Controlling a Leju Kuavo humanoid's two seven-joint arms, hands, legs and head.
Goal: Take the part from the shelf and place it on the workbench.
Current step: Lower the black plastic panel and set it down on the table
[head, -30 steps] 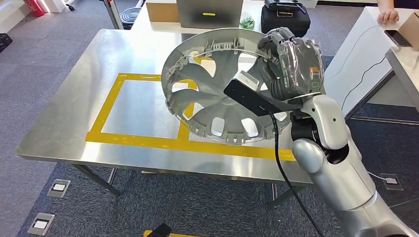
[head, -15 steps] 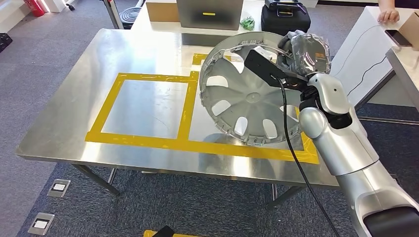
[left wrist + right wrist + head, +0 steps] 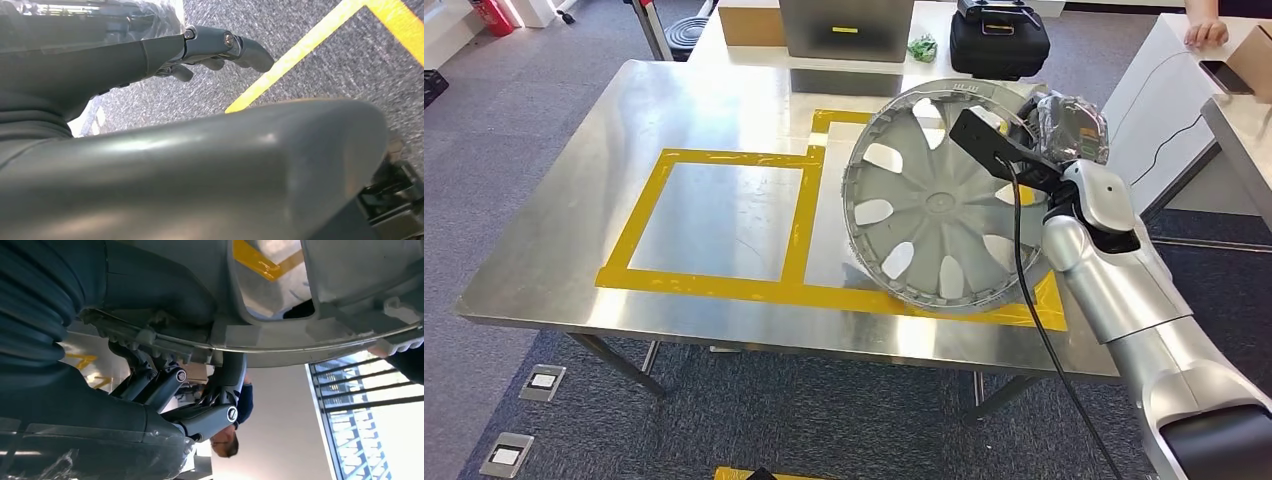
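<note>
Now we are carrying the wheel cover (image 3: 939,195) in our right hand (image 3: 1064,125), whose fingers (image 3: 220,385) are wrapping around its rim, and over the last second we have been swinging it from above the yellow tape outline's (image 3: 714,215) dividing strip toward the outline's right-hand box. It has also been tipping: a second ago its ribbed back was facing us, and now it is still facing up at us, tilted, with the lower edge close to the table (image 3: 574,200); we cannot tell whether it is touching. We are judging that the placing step is nearly finished, with lowering and letting go to come. Our left hand (image 3: 210,47) is hanging over carpet, fingers loosely curled, holding nothing. We are reading no brand or lettering anywhere; the rim's raised marks are too small.
</note>
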